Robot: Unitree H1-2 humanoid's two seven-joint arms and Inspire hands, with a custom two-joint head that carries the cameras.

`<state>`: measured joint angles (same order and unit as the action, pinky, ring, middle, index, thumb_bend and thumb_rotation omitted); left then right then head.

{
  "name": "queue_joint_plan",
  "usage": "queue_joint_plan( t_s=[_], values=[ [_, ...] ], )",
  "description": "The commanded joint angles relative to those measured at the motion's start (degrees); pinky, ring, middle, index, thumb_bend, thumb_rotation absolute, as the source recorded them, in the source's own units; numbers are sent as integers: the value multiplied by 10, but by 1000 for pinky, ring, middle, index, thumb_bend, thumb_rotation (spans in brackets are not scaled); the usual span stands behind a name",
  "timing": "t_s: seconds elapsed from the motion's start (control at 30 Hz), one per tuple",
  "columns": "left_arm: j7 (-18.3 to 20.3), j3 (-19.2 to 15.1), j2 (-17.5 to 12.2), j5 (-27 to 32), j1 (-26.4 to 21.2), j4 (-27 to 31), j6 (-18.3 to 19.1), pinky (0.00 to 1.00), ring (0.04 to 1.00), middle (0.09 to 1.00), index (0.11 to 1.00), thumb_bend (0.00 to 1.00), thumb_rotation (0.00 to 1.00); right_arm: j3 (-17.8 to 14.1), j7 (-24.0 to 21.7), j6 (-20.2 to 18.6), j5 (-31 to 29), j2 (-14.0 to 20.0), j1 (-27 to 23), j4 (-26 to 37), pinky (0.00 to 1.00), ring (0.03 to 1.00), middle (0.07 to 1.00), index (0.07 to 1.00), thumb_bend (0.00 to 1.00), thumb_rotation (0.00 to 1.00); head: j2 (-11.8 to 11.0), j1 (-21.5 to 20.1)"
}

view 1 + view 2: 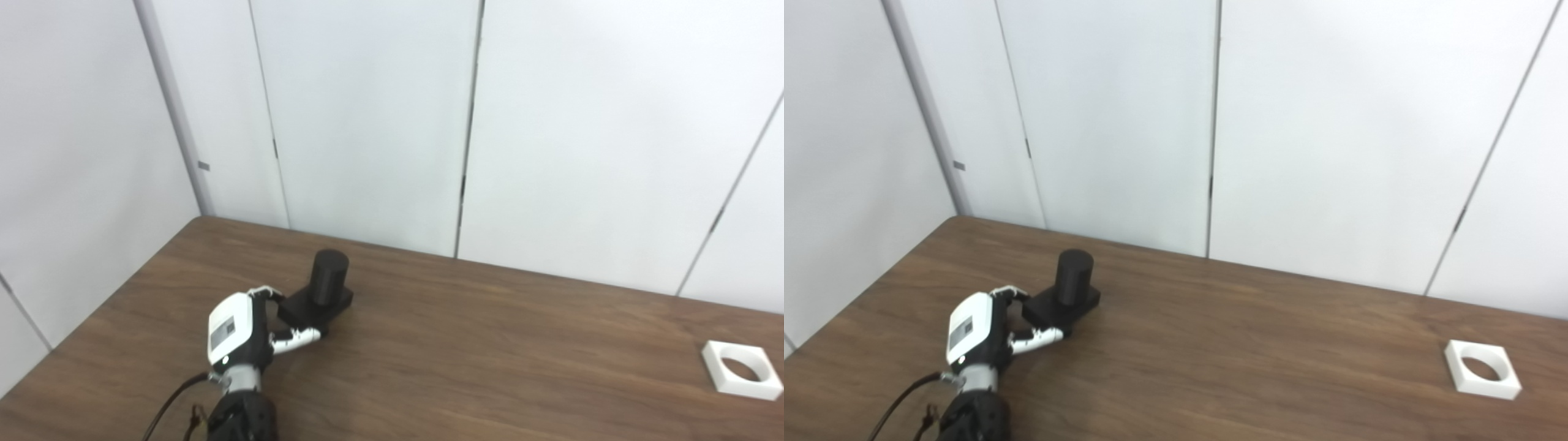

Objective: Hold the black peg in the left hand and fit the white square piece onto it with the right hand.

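left robot hand (245,331): mine, fingers apart around the peg base, touching its near corner, grip closed
peg (327,277): upright on table (490,355), left side
white piece (1482,369): flat, far right, untouched
right robot hand: out of frame

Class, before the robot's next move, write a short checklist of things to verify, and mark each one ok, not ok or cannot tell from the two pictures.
1. Black peg upright on its base: ok.
2. Left hand at the peg's base, fingers on both sides: ok.
3. Left hand firmly closed on the base: cannot tell.
4. White square piece flat on the table, hole up: ok.
5. Right hand in view and ready: not ok.
6. Piece already on the peg: not ok.
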<state>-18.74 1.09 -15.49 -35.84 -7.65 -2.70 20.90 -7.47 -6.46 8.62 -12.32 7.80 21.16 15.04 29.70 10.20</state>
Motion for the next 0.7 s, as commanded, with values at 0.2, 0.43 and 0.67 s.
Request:
queue_joint_plan(
  t_s=[0.2,0.43,0.67],
  values=[
    [57,12,7,25,61,123,-34,731,827,760,488,515,49,5,7,-23,4,-5,-1,31,1000,1000,971,989,724,965,21,-7],
    [87,46,24,39,112,153,-86,720,815,764,488,515,49,8,13,-21,13,-6,3,42,1000,1000,974,990,632,984,50,-24],
    [137,84,31,56,141,198,-113,765,818,774,488,516,49,14,32,-51,32,-16,3,77,1000,1000,948,983,559,992,90,-54]
  ],
)
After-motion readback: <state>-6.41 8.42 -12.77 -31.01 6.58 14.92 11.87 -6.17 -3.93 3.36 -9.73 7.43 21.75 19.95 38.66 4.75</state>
